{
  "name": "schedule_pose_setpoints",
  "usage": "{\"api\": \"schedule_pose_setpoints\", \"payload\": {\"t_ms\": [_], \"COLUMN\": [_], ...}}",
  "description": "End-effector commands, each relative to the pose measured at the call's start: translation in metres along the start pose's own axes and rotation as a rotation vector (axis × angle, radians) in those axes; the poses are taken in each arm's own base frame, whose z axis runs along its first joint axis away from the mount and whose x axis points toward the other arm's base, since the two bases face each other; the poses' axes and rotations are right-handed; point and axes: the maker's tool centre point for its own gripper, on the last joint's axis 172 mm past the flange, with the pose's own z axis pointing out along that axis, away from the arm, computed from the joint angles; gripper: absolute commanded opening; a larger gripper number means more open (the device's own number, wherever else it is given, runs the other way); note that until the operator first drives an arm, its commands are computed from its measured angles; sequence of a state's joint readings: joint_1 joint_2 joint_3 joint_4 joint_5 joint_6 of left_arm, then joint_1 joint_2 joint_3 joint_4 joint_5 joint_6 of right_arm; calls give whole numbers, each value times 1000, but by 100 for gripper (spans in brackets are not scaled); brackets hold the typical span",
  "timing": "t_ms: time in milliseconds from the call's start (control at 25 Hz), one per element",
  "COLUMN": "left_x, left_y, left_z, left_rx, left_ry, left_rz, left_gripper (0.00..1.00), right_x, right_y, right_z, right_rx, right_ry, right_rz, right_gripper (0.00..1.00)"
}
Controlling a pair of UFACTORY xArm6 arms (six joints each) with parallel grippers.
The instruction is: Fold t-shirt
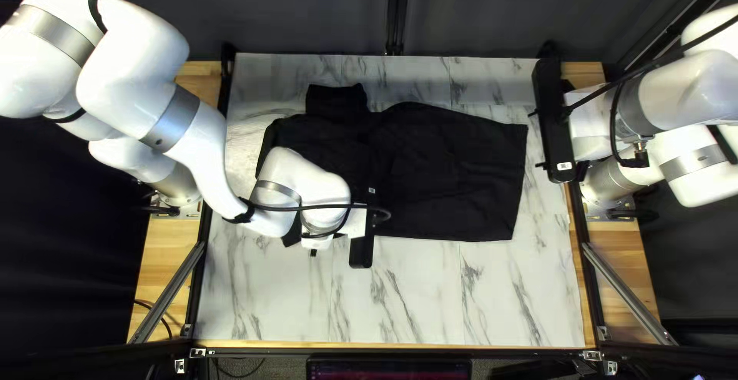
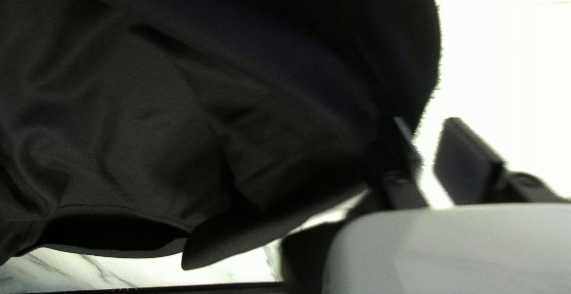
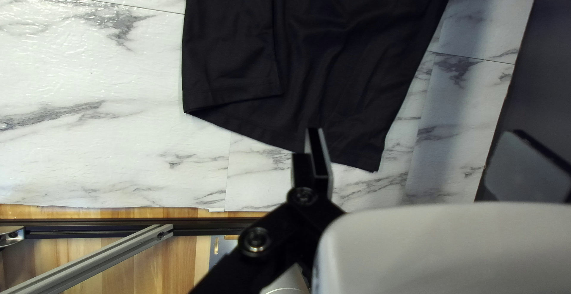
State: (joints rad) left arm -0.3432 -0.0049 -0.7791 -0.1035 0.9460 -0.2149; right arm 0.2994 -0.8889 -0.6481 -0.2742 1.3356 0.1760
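Note:
In the top left view my left gripper (image 1: 361, 251) is over the near edge of the black t-shirt (image 1: 461, 172), its fingertips hidden. My right gripper (image 1: 553, 122) is off the shirt's straight right end. The shirt lies flat, with a short piece sticking out toward the far edge. In the left wrist view my left gripper (image 2: 435, 154) stands open; the shirt (image 2: 148, 109) is against or behind one finger, and a bright gap separates the two. My right gripper (image 3: 416, 162) is wide open in the right wrist view, near the hem of the shirt (image 3: 333, 50), where a folded-over layer shows.
The marble-patterned tabletop (image 1: 415, 295) shows around the shirt, mostly at the near side. Wooden strips (image 1: 171, 261) and metal rails (image 1: 626, 292) flank it. A dark curtain (image 1: 292, 11) hangs behind the far edge. My left arm crosses the shirt's left part.

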Motion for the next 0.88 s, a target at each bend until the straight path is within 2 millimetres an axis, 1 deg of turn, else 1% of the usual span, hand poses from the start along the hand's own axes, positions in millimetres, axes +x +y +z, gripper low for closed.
{"api": "schedule_pose_setpoints", "payload": {"t_ms": [40,80,200,280,320,440,480,560,640,760,880], "left_x": [-4,-3,9,21,32,60,64,84,99,110,113], "left_y": [0,-1,-7,-11,-13,-15,-15,-24,-32,-39,-45], "left_z": [-15,-17,-25,-25,-23,-16,-15,-6,5,17,27], "left_rx": [4,4,14,23,27,41,45,65,80,99,116], "left_ry": [9,12,40,65,82,120,127,156,178,203,214], "left_rz": [1,0,-25,-51,-69,-104,-113,-165,-213,-275,-323], "left_gripper": [100,100,100,100,100,100,100,100,100,100,93], "right_x": [0,0,0,0,0,0,0,0,0,0,0], "right_y": [0,0,0,0,0,0,0,0,0,0,0], "right_z": [0,0,0,0,0,0,0,0,0,0,0], "right_rx": [0,0,0,0,0,0,0,0,0,0,0], "right_ry": [0,0,0,0,0,0,0,0,0,0,0], "right_rz": [0,0,0,0,0,0,0,0,0,0,0], "right_gripper": [100,100,100,100,100,100,100,100,100,100,100]}}
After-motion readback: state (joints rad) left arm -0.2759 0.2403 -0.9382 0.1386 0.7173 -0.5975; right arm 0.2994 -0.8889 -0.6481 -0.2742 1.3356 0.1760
